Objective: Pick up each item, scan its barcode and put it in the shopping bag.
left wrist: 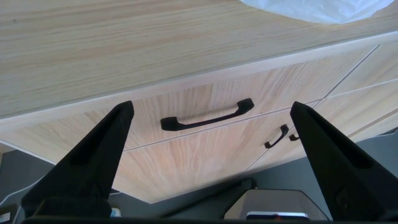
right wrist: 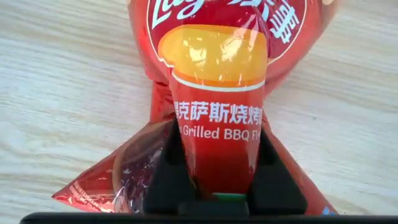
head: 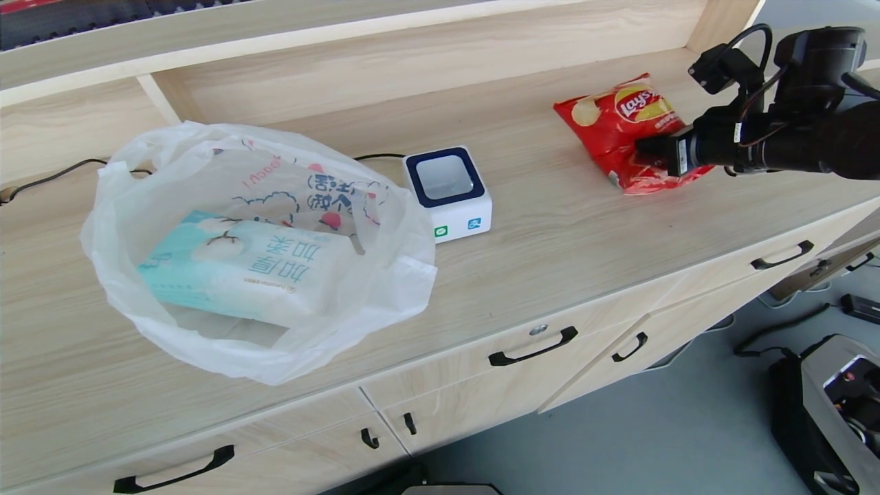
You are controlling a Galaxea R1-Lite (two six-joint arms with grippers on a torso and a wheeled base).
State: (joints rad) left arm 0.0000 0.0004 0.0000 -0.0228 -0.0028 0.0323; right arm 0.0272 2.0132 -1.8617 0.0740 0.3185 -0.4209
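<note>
Pinching one chip bag (head: 622, 127), right fingers (right wrist: 163, 177) clenched; left fingers (left wrist: 93, 165) spread; one tissue pack (head: 247, 265) in shopping bag (head: 106, 234).

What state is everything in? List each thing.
Chip bag: on the counter, pinched by right end effector.
Right end effector: shut on chip bag.
Left end effector: open, empty.
Shopping bag: open, one pack inside.
Scanner: window up, uncovered.
Drawers: shut.
</note>
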